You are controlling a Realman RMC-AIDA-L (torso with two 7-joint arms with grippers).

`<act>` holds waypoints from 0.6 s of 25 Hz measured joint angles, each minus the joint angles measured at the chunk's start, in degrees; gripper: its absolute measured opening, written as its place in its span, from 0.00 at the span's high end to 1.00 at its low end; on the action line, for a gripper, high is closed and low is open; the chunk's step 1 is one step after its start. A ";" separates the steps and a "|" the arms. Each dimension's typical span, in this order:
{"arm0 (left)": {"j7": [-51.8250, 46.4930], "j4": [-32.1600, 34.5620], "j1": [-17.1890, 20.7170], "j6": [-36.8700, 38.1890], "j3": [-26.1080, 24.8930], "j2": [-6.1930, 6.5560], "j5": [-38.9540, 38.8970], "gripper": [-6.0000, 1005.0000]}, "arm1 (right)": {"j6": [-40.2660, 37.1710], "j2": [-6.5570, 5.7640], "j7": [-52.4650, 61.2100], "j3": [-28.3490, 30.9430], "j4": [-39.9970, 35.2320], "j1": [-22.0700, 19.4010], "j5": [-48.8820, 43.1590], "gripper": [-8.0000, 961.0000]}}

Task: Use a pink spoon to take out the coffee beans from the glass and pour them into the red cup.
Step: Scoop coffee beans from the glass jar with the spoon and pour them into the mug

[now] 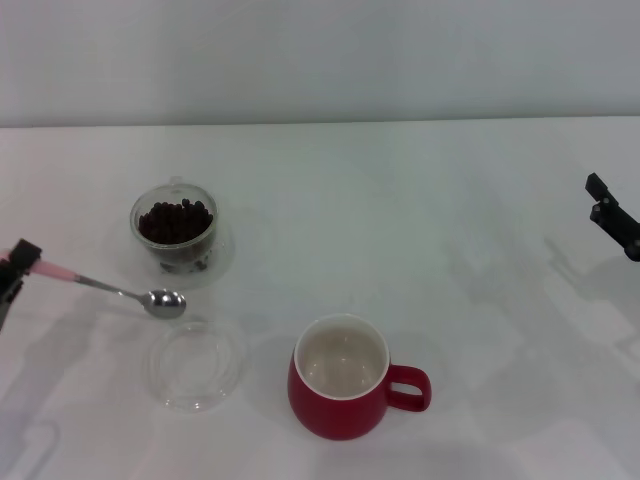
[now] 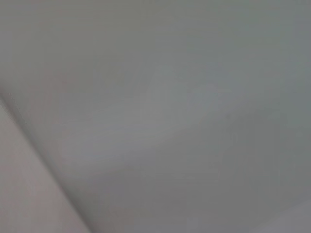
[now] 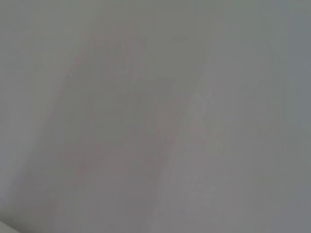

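Note:
In the head view my left gripper sits at the far left edge, shut on the handle of the pink spoon. The spoon's silver bowl points right and looks empty, hanging just in front of the glass. That glass is full of dark coffee beans. The red cup stands near the front centre, handle to the right, its white inside showing no beans. My right gripper is parked at the far right edge. Both wrist views show only blank surface.
A flat, shallow clear glass dish lies in front of the spoon's bowl, left of the red cup. The white table reaches back to a pale wall.

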 joint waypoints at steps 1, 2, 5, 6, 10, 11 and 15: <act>-0.12 0.72 -0.04 -0.18 0.02 0.06 -0.01 0.87 | -0.03 0.05 0.00 0.00 0.00 0.00 0.00 0.12; -0.29 1.69 -0.07 -0.30 0.02 0.12 -0.01 0.87 | -0.03 0.16 0.00 0.10 -0.08 0.00 0.00 0.13; -1.46 4.41 -0.22 -0.34 0.08 0.22 0.05 0.87 | 0.00 0.48 0.00 0.58 -0.52 -0.04 0.00 0.13; -1.87 5.33 -0.41 -0.35 0.10 0.26 0.07 0.87 | 0.00 0.56 0.00 0.68 -0.57 -0.05 0.00 0.13; -2.60 8.51 -1.78 -0.48 0.11 0.37 0.23 0.87 | -0.21 0.67 0.00 0.77 -0.99 0.00 0.00 0.13; -2.64 8.70 -2.18 -0.44 0.11 0.48 0.32 0.87 | -0.26 0.68 0.01 0.77 -1.18 0.00 0.00 0.13; -3.06 9.70 -4.55 0.39 0.10 1.63 1.04 0.87 | -0.39 0.68 0.22 0.78 -1.43 0.00 0.00 0.13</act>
